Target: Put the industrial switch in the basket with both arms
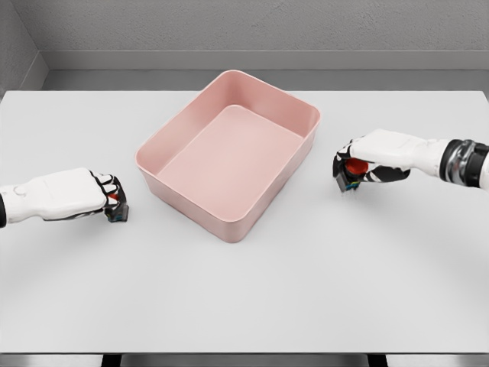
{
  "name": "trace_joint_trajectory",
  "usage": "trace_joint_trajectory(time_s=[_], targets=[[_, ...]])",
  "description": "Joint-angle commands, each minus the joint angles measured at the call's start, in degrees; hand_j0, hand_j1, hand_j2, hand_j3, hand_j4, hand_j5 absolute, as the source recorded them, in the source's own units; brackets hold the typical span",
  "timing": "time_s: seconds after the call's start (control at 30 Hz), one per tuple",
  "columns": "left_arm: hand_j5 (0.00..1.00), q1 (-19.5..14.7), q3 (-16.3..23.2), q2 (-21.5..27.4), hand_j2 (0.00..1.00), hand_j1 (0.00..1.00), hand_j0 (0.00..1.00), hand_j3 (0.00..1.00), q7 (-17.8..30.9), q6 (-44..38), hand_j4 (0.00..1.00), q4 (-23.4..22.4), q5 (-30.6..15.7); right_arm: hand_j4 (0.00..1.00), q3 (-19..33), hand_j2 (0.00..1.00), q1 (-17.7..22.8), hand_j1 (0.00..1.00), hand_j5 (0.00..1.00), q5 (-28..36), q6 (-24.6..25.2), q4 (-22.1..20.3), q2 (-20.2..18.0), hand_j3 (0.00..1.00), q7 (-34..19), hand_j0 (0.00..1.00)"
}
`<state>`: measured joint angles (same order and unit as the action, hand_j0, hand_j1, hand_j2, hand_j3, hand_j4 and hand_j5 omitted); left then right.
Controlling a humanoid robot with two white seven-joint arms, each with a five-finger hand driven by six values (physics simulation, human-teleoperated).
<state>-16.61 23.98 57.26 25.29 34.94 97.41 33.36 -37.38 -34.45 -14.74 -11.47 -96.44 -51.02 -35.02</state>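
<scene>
Two switches gripped — left hand (pixel 107 200) clutches switch (pixel 117 210), right hand (pixel 357 170) second switch (pixel 351 177) — flanking basket (pixel 183 200).

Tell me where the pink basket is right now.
In the head view the pink basket sits mid-table, empty, between the left hand and right hand, touching neither.

I see open white table (pixel 252 298) in front of the pink basket (pixel 229 153) — free passage there. Between each hand and the basket's walls only bare tabletop lies. The basket's raised rim is the one obstacle — its interior holds nothing.
</scene>
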Motion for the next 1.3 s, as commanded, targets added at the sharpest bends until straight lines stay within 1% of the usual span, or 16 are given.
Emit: trace_joint_trajectory(time_s=[0.0,0.13,0.27,0.53,0.6,0.67,0.7,0.8,0.83,0.87,1.0,1.03,1.1,1.13,1.2,1.27], targets=[[0.28,0.0,0.0,0.0,0.28,0.28,0.28,0.28,0.8,0.1,0.28,0.0,0.0,0.53,0.0,0.53,-0.1,0.53,0.53,0.2,0.0,-0.2,-0.3,0.53,0.0,0.53],[0.20,0.0,0.0,0.0,0.20,0.20,0.20,0.20,1.0,0.1,0.20,0.0,-0.3,0.54,0.0,0.54,-2.9,0.54,0.54,0.2,0.0,-0.4,-0.6,0.54,0.0,0.54],[0.13,-0.2,0.0,0.0,0.13,0.13,0.13,0.13,0.9,0.1,0.13,0.0,-1.6,0.54,-0.1,0.54,-4.5,0.54,0.54,0.2,0.0,-1.0,-0.5,0.54,0.0,0.54],[0.14,-1.1,-0.9,1.2,0.14,0.14,0.14,0.14,0.3,0.1,0.14,0.0,-3.4,0.55,-0.3,0.55,-6.6,0.55,0.55,0.2,-0.1,-1.5,-0.5,0.55,0.0,0.55],[0.14,-1.4,-1.0,1.7,0.14,0.14,0.14,0.14,0.3,0.1,0.14,-0.1,-3.8,0.55,-0.4,0.55,-7.5,0.55,0.55,0.2,-0.1,-1.6,-0.2,0.55,0.0,0.55],[0.14,-1.4,-1.0,2.2,0.14,0.14,0.14,0.14,0.3,0.1,0.14,-0.4,-3.9,0.55,-2.2,0.55,-9.3,0.55,0.55,0.2,-0.1,-1.5,0.3,0.55,0.0,0.55],[0.14,-1.8,-1.0,3.1,0.14,0.14,0.14,0.14,0.2,0.1,0.14,-0.4,-4.4,0.55,-2.4,0.55,-9.7,0.55,0.55,0.2,-0.1,-1.6,0.8,0.55,0.0,0.55],[0.14,-4.0,-1.1,3.0,0.14,0.14,0.14,0.14,0.3,0.1,0.14,-0.5,-6.2,0.56,-2.5,0.56,-10.5,0.56,0.56,0.2,-0.1,-2.5,1.5,0.56,0.0,0.56],[0.14,-5.1,-1.1,3.0,0.14,0.14,0.14,0.14,0.3,0.1,0.14,-0.5,-6.9,0.56,-3.8,0.56,-12.0,0.56,0.56,0.2,0.0,-2.5,2.2,0.56,0.0,0.56],[0.14,-5.4,-1.4,2.9,0.14,0.14,0.14,0.14,0.3,0.1,0.14,-0.6,-6.9,0.56,-5.0,0.56,-13.0,0.56,0.56,0.2,0.1,-2.5,2.9,0.56,0.0,0.56],[0.14,-7.8,-1.8,2.4,0.14,0.14,0.14,0.14,0.3,0.1,0.14,-0.5,-9.4,0.56,-5.3,0.56,-14.8,0.56,0.56,0.2,0.1,-2.4,4.4,0.56,0.0,0.56],[0.14,-8.7,-1.7,2.3,0.14,0.14,0.14,0.14,0.3,0.1,0.14,-0.5,-10.2,0.56,-6.1,0.56,-15.7,0.56,0.56,0.3,0.2,-2.4,5.1,0.56,0.0,0.56],[0.14,-9.7,-1.7,1.5,0.14,0.14,0.14,0.14,0.3,0.1,0.14,-0.4,-11.4,0.56,-7.8,0.56,-18.4,0.56,0.56,0.3,2.2,-2.4,7.0,0.56,0.0,0.56],[0.14,-10.3,-1.7,1.3,0.14,0.14,0.14,0.14,0.3,0.1,0.14,-0.4,-11.8,0.56,-7.9,0.56,-18.4,0.56,0.56,0.3,2.2,-2.4,7.0,0.56,0.0,0.56],[0.14,-12.0,-1.7,-0.8,0.14,0.14,0.14,0.14,0.3,0.1,0.14,-0.3,-12.8,0.59,-7.9,0.59,-18.4,0.59,0.59,0.3,2.2,-2.4,6.8,0.59,0.0,0.59],[0.14,-13.5,-1.5,-2.9,0.14,0.14,0.14,0.14,0.3,0.1,0.14,0.0,-13.8,0.67,-7.8,0.67,-18.4,0.67,0.67,0.3,2.2,-2.4,6.6,0.67,0.0,0.67]])
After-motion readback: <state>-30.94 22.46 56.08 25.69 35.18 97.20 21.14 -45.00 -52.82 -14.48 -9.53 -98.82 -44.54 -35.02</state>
